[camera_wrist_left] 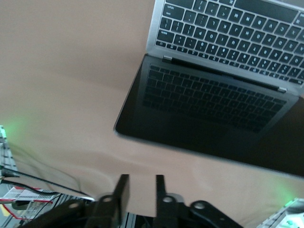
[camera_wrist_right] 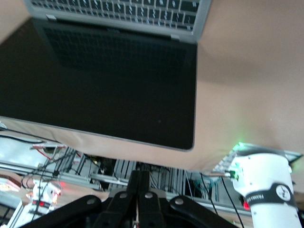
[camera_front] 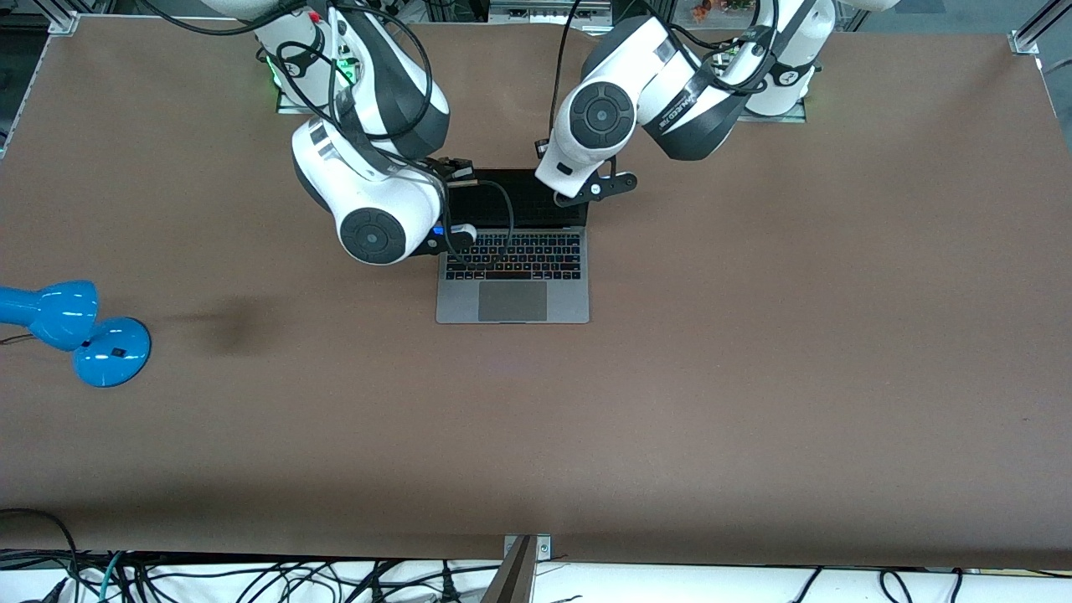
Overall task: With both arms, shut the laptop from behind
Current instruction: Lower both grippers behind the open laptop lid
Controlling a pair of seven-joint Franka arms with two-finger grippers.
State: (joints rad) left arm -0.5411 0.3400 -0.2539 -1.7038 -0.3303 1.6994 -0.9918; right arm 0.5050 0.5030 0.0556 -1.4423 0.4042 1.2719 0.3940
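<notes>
The grey laptop (camera_front: 512,301) lies open at the table's middle, its black screen (camera_front: 536,201) tilted back toward the arms' bases. My left gripper (camera_wrist_left: 141,183) is open and empty, over the table just past the screen's top edge; the screen (camera_wrist_left: 213,104) and keyboard show ahead of it. Its black hand (camera_front: 596,189) sits at the screen's corner toward the left arm's end. My right gripper (camera_wrist_right: 142,178) is shut on nothing, just past the screen's (camera_wrist_right: 104,80) top edge; it shows at the other corner (camera_front: 459,172).
A blue desk lamp (camera_front: 75,331) lies on the brown table (camera_front: 754,377) toward the right arm's end. Black cables (camera_front: 502,209) hang from the right arm over the keyboard. Loose cables run along the table's near edge (camera_front: 251,578).
</notes>
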